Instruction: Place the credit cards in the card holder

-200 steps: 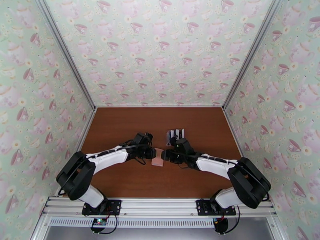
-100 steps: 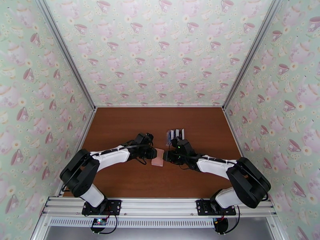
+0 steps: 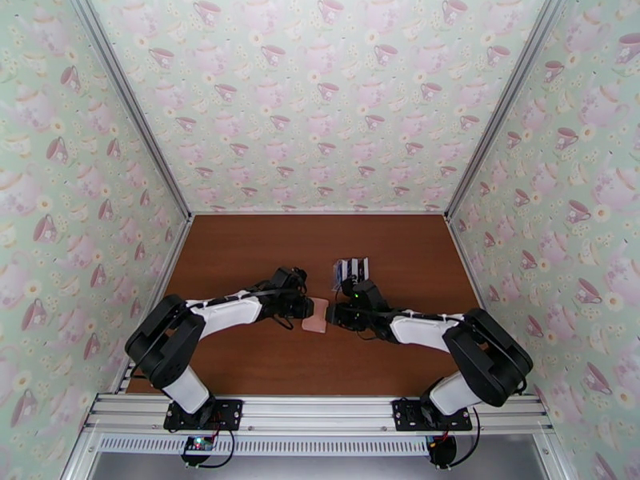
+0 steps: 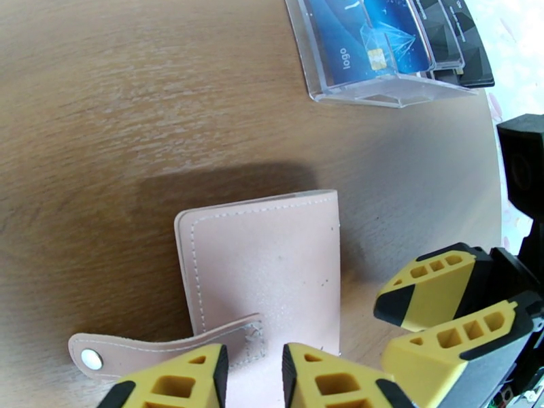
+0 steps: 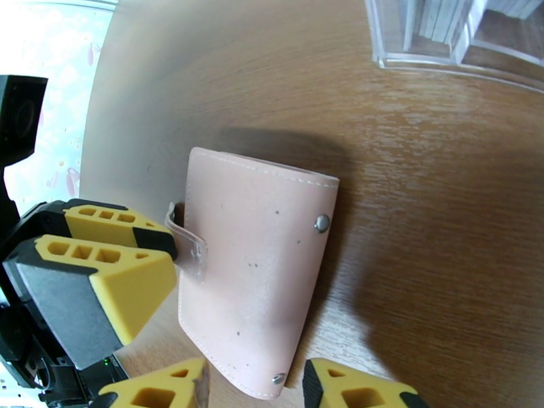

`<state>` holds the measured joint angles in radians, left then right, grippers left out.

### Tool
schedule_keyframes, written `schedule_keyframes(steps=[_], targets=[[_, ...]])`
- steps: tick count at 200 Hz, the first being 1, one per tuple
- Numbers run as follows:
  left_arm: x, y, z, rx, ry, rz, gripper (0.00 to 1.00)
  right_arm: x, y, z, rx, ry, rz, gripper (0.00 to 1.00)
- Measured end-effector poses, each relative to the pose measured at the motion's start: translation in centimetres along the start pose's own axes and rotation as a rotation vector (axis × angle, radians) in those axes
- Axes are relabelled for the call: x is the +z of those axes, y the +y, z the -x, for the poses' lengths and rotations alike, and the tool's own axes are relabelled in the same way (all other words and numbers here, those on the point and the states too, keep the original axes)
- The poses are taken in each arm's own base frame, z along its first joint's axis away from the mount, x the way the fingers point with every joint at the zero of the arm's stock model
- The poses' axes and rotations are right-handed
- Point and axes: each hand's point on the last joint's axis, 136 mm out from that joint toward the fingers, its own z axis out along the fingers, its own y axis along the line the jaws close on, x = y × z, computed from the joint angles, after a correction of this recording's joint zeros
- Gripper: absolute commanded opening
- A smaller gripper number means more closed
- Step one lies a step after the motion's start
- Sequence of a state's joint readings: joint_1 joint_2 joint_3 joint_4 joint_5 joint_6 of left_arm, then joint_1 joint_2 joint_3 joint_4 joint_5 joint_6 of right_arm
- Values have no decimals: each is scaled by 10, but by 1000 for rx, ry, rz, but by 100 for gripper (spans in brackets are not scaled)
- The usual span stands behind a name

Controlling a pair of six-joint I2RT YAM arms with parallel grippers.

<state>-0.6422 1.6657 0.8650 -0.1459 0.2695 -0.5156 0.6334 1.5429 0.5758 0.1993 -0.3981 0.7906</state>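
Seemingly to unfold it, the left gripper point(image 4: 255, 377), narrow with grip unclear, and the part-open right gripper point(image 5: 255, 390) flank the closed pink rectangular folding card holder point(image 5: 251, 266).

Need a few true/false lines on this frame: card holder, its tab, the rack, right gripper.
1. The card holder lies folded shut on the table. True.
2. Its snap tab is fastened. False: it lies loose, with its stud exposed.
3. A blue card stands in the clear rack. True.
4. The clear rack touches the card holder. False: bare table lies between them.
5. The right gripper holds a card. False: its fingers are apart and empty, straddling one end of the card holder.
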Motion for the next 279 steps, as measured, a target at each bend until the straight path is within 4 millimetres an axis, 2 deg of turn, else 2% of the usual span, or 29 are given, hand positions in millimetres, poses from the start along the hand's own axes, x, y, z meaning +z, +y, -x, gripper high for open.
schedule_keyframes(steps=[139,204,279], targets=[[8,16,-8,-20,10,11,28,16,-9,-2,27,23,23,39],[9,20,-9,-26,1,7,28,23,2,3,38,19,94,42],[10,23,-10,-37,-4,1,28,33,13,8,54,19,170,41]])
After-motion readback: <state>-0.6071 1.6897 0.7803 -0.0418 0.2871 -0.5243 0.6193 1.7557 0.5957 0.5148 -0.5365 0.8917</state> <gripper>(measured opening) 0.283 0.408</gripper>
